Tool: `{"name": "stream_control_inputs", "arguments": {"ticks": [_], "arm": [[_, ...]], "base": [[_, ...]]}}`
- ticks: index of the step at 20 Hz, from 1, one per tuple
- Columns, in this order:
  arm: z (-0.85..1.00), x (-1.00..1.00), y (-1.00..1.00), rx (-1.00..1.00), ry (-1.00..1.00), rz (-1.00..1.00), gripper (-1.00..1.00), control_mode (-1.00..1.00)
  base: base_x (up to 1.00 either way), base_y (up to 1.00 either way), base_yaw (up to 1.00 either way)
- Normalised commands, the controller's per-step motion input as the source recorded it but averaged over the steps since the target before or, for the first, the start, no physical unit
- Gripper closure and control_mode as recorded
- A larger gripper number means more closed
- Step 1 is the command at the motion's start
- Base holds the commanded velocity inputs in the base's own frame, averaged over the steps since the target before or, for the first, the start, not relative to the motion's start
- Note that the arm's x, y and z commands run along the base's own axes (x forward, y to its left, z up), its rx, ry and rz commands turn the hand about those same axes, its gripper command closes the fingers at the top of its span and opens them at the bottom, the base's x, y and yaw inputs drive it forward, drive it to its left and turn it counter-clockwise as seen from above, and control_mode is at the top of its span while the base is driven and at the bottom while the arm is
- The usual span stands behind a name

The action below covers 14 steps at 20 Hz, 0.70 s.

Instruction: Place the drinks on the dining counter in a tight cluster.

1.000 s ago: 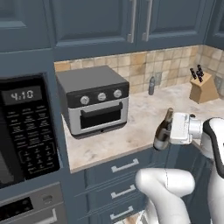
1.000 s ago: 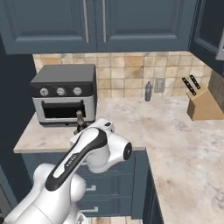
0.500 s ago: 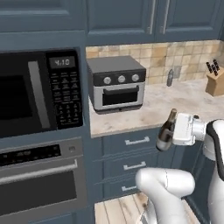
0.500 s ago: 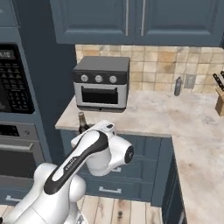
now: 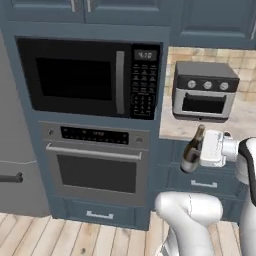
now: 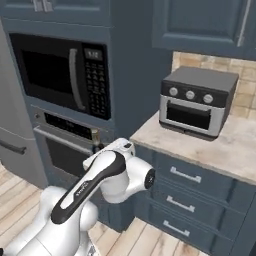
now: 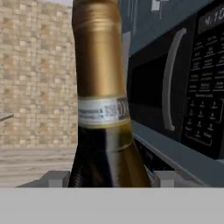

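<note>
- Jaws clenched on the wine bottle [image 5: 191, 151]; gripper [image 5: 201, 150] at the bottle's right side in the left base view, at the end of the white arm [image 6: 95, 182].
- Bottle carried in the air, close to upright with the neck leaning slightly toward the top right in the left base view, touching no surface.
- In the hand view, bottle [image 7: 105, 109] seen close up: gold foil over the neck, a narrow pale band below it, dark glass at the shoulder, with a grey finger tip [image 7: 54, 178] low at either side.
- In the right base view, just the gold top of the bottle [image 6: 94, 135] seen above the arm's forearm.
- Held in front of the dark blue drawers [image 5: 200, 175], below the front edge of the marble worktop [image 5: 240, 125] and near its left end.
- Grey toaster oven [image 5: 204, 91] set on the worktop near its left end, back against the tiled wall [image 5: 250, 62], three knobs along its upper front.
- Left of the worktop, a tall dark blue cabinet column with a built-in black microwave [image 5: 90, 77], its handle and keypad on the right side.
- Below the microwave, a wall oven [image 5: 95, 162] with a long bar handle and a dark window.
- Dark blue wall cabinets [image 6: 205, 25] above the worktop and above the microwave.
- Wooden plank floor [image 5: 65, 237] under the cabinets.
- A grey panel with a dark handle [image 5: 10, 177] at the left edge of the left base view; it belongs to a refrigerator.
</note>
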Motion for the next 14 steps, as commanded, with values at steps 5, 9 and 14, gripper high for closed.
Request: {"name": "stream_control_inputs", "arguments": {"ticks": [5, 9, 14], "arm": [[0.00, 0.00, 0.00, 0.00, 0.00, 0.00, 1.00, 1.00], [0.00, 0.00, 0.00, 0.00, 0.00, 0.00, 1.00, 1.00], [0.00, 0.00, 0.00, 0.00, 0.00, 0.00, 1.00, 1.00]], "base": [[-0.39, 0.44, 0.67], [-0.30, 0.48, 0.64], [-0.22, 0.53, 0.60]]}}
